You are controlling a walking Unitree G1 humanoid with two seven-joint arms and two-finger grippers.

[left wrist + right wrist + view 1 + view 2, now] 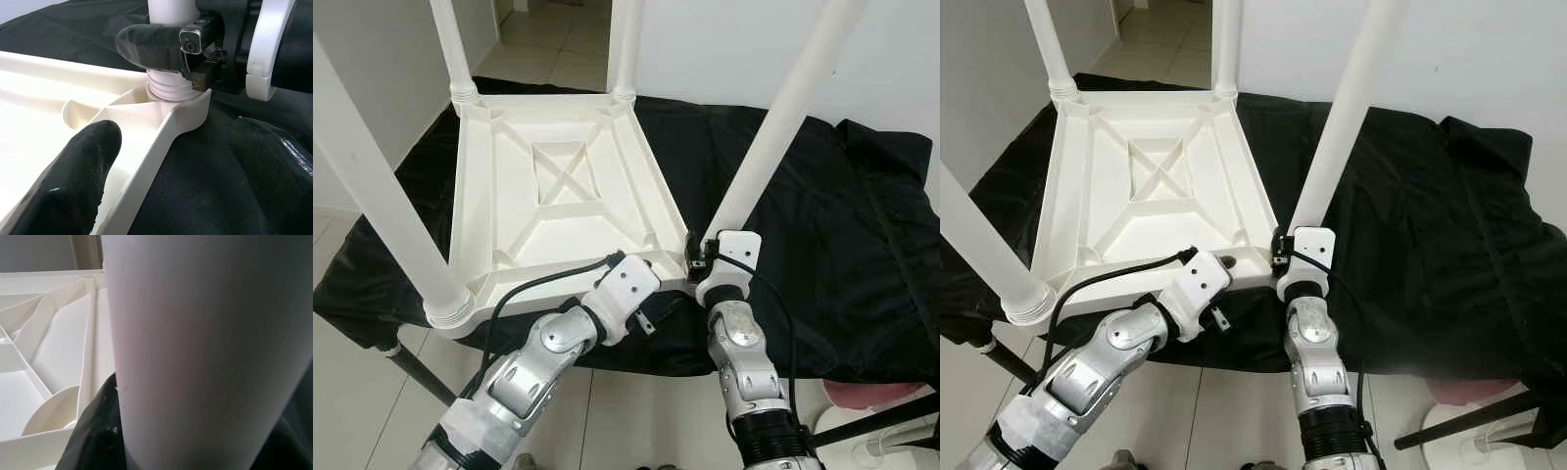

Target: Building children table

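Observation:
A white plastic children's table (558,211) lies upside down on a black cloth, its four legs pointing up. My right gripper (698,255) is shut on the near right leg (783,117) just above its socket. One of its fingers (151,46) presses the leg's threaded base, and the leg (205,347) stands against a black finger (98,431). My left gripper (178,171) is open and straddles the table's near rim beside that corner. One finger (83,181) is inside the frame, the other (274,166) is outside over the cloth.
The other legs rise at the near left (382,196), far left (450,44) and far right (626,39). The black cloth (842,215) spreads wide to the right. A dark stand leg (416,372) and a pink object (871,397) sit on the tiled floor below.

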